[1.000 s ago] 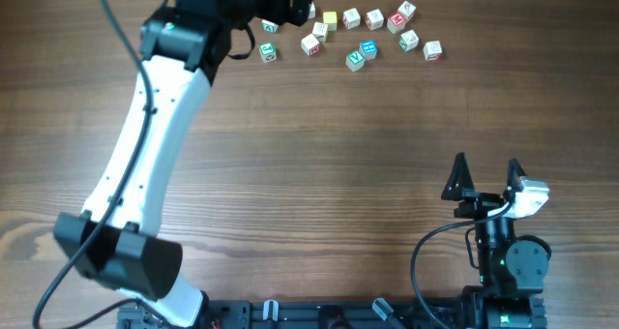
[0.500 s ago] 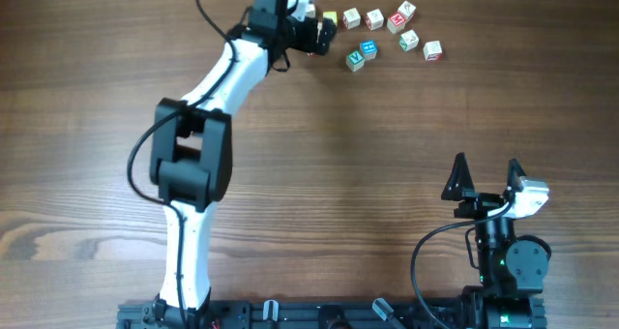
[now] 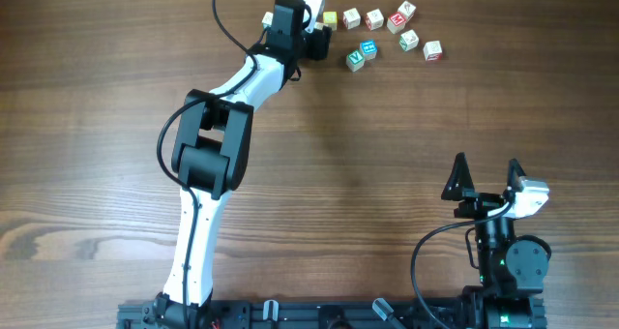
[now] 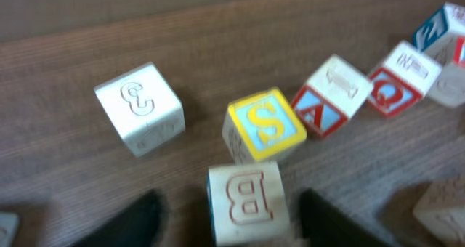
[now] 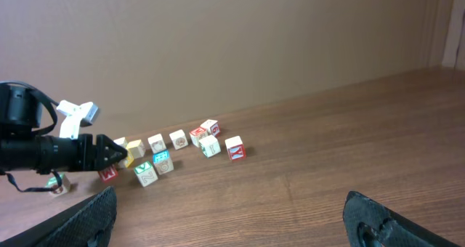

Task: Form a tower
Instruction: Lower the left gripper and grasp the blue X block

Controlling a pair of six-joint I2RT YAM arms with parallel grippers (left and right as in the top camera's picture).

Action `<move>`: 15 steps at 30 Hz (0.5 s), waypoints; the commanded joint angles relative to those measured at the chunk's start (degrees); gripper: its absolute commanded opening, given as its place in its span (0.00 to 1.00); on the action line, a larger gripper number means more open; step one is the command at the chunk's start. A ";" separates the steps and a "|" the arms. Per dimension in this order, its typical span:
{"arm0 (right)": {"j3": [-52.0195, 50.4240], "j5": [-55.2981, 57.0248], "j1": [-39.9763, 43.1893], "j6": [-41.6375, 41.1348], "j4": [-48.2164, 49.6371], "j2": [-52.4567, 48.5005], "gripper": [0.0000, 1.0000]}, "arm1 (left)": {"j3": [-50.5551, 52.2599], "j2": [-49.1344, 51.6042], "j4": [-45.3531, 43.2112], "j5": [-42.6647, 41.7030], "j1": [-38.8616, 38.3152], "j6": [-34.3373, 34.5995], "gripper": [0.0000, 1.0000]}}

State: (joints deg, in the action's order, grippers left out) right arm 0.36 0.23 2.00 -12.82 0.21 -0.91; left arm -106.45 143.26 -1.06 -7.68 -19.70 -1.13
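Yellow S cube [image 4: 265, 125] just ahead of left pincer [image 4: 231, 216].

The table [image 3: 387, 174] is mid-brown with darker grain streaks. In the left wrist view the B cube [image 4: 247, 203] is bare pale wood, the S cube [image 4: 265, 125] beyond it has a yellow border and a yellow letter on light blue, and the A cube [image 4: 320, 112] to its right is red-edged with a blue face. From overhead, the V cube [image 3: 355, 62] shows a green letter on pale wood.
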 commanded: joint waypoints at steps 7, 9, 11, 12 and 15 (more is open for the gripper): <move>-0.07 -0.20 0.22 -0.83 0.15 0.33 1.00 | -0.50 -2.69 -1.07 0.94 0.48 -0.09 0.25; -0.07 -0.20 0.22 -0.83 0.17 0.33 1.00 | -0.50 -5.84 -0.87 0.96 0.48 -0.09 0.24; -0.07 -0.22 0.22 -0.83 0.15 0.33 1.00 | -0.50 -8.55 -0.26 0.96 0.48 -0.09 0.23; -0.07 -0.20 0.22 -0.83 0.17 0.33 1.00 | -0.50 -9.73 0.33 0.96 0.48 -0.09 0.22; -0.07 -0.20 0.22 -0.83 0.17 0.33 1.00 | -0.50 -15.56 3.56 0.94 0.35 -0.09 0.22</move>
State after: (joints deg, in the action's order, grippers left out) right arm 0.36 0.23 2.00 -12.84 0.21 -0.91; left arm -106.45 136.16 1.17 -7.09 -19.70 -1.19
